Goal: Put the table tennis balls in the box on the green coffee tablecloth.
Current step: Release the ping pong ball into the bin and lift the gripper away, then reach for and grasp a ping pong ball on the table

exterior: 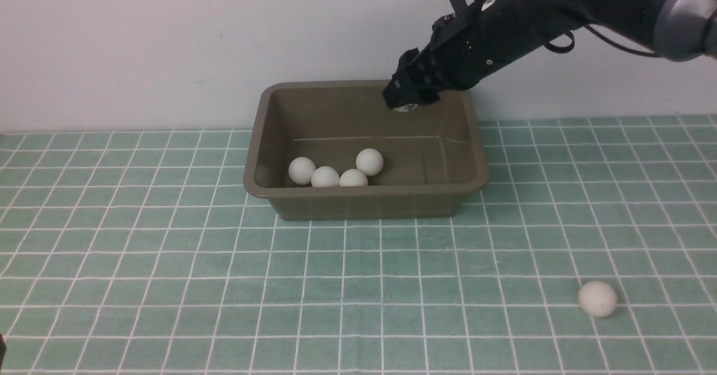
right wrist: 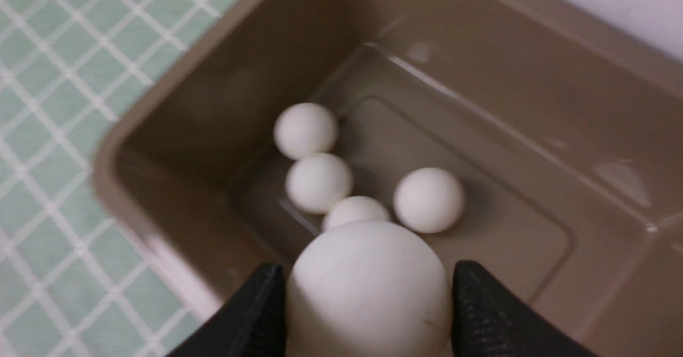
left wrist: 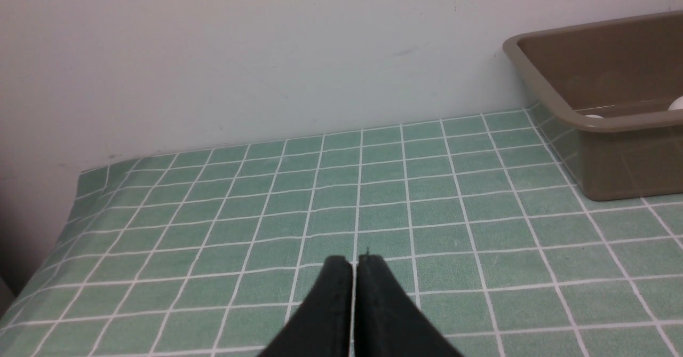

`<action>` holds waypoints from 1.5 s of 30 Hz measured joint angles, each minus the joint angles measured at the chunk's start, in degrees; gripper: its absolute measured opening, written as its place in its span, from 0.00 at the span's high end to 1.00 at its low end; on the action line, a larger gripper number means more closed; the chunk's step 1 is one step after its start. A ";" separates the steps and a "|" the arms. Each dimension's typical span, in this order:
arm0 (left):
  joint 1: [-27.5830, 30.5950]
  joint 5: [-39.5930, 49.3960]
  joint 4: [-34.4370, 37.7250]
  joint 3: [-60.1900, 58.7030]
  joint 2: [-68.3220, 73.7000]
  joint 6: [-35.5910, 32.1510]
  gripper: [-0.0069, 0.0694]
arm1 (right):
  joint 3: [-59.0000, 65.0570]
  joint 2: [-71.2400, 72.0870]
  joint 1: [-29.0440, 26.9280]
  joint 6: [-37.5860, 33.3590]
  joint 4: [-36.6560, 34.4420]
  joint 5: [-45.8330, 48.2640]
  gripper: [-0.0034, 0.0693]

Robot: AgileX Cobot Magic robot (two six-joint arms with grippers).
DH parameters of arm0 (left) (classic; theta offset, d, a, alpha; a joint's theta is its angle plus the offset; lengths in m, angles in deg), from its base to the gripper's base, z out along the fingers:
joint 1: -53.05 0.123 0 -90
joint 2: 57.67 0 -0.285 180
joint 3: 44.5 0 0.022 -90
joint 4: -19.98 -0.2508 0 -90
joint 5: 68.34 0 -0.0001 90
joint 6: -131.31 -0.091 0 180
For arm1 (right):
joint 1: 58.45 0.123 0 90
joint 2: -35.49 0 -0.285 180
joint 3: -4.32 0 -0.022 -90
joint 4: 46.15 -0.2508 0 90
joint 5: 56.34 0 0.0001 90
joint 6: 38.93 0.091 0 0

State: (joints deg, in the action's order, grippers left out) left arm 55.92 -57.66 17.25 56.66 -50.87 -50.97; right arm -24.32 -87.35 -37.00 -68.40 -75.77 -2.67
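Observation:
The olive-brown box (exterior: 269, 187) stands on the green coffee tablecloth (exterior: 168, 263) by the back wall. Several white table tennis balls (exterior: 335, 176) lie in its front left part, also seen in the right wrist view as balls (right wrist: 318, 182). My right gripper (exterior: 402, 105) hangs over the box's back right area, shut on one more ball (right wrist: 368, 293) that fills the gap between its black fingers (right wrist: 480, 314). Another ball (exterior: 597, 298) rests on the cloth at the front right. My left gripper (left wrist: 355, 263) is shut and empty, well above the cloth left of the box (left wrist: 549, 101).
A pale wall runs right behind the box. The cloth's left edge (left wrist: 80, 186) drops off beyond my left gripper. The right arm (exterior: 560, 10) reaches in from the upper right.

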 joint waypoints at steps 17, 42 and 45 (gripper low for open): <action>0.00 0.00 0.00 0.00 0.00 0.00 0.92 | -0.09 -10.39 0.00 0.00 6.62 -2.28 0.19; 0.00 0.00 0.00 0.00 0.00 0.00 0.92 | 7.66 25.29 -16.29 25.31 29.06 18.17 0.23; 0.00 0.00 0.00 0.00 0.00 0.00 0.92 | 20.42 31.19 -17.85 25.33 26.04 18.17 0.23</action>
State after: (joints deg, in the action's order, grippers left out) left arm 55.92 -57.66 17.25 56.66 -50.87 -50.97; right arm -3.89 -56.15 -54.85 -43.06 -49.73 15.50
